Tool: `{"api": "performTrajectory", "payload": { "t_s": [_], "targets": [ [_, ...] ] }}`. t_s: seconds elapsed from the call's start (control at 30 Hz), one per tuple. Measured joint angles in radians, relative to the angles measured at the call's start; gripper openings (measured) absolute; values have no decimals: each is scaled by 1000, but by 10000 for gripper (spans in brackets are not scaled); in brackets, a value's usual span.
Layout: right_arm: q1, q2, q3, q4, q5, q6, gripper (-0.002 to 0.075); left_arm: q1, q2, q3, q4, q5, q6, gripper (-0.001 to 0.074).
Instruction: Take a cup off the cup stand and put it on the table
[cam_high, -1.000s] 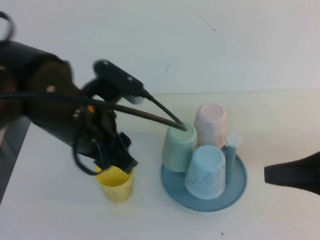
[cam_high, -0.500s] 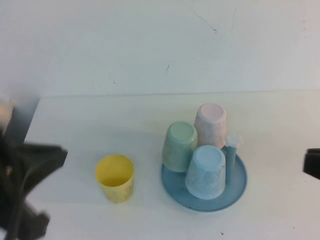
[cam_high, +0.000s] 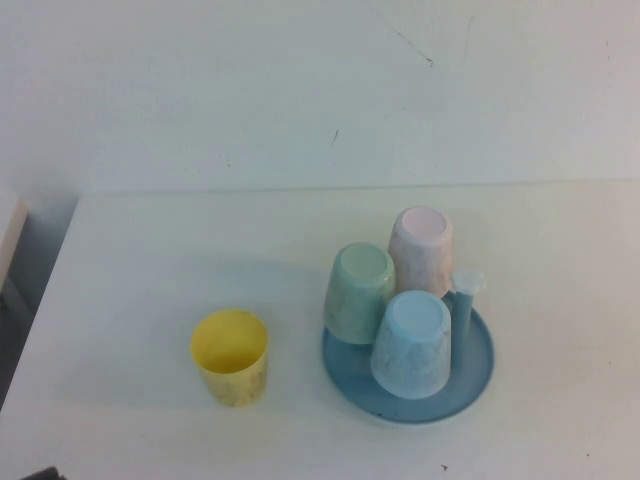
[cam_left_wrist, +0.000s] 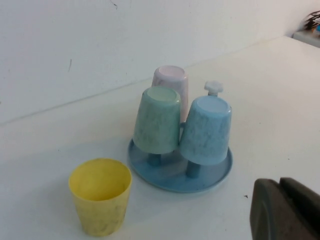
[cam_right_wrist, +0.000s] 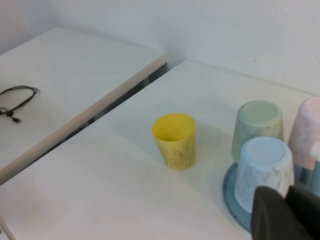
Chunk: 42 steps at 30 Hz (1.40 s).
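Left gripper (cam_left_wrist: 287, 210): only a dark edge shows in its wrist view, out of the high view; whether spread or pressed together, cannot tell. Right gripper (cam_right_wrist: 287, 212): likewise a dark edge in its own wrist view, absent from the high view, state unreadable. Neither holds anything visible. Out from both: the cup (cam_high: 230, 356) stands upright, mouth up, on the table (cam_high: 140, 260), on the robot's left of the stand (cam_high: 478, 372), just beside it, apart from the rim. Long axis vertical. Judged the left arm's side, so the left is the nearer, though both are well apart from it. Task looks done; any next move is retreat only. Count: one yellow cup on the table; three cups inverted on pegs, namely one mint (cam_high: 358, 292), one pink (cam_high: 420, 250), one light blue (cam_high: 412, 343); one bare peg (cam_high: 464, 300); one stand.
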Motion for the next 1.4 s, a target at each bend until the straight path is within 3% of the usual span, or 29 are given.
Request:
{"api": "performTrajectory", "payload": {
  "t_s": [0.37, 0.93, 1.2, 1.4],
  "targets": [
    [0, -3, 0, 0, 30, 0, 57, 0, -114, 167, -23, 25, -2, -1],
    [0, -69, 0, -17, 18, -139, 23, 0, -114, 200, -28, -10, -6, -1],
    [0, -371, 0, -486, 54, 163, 22, 0, -114, 200, -28, -12, -6, -1],
    [0, -513, 2, -737, -41, 268, 22, 0, -114, 200, -30, -14, -10, -1]
  ]
}}
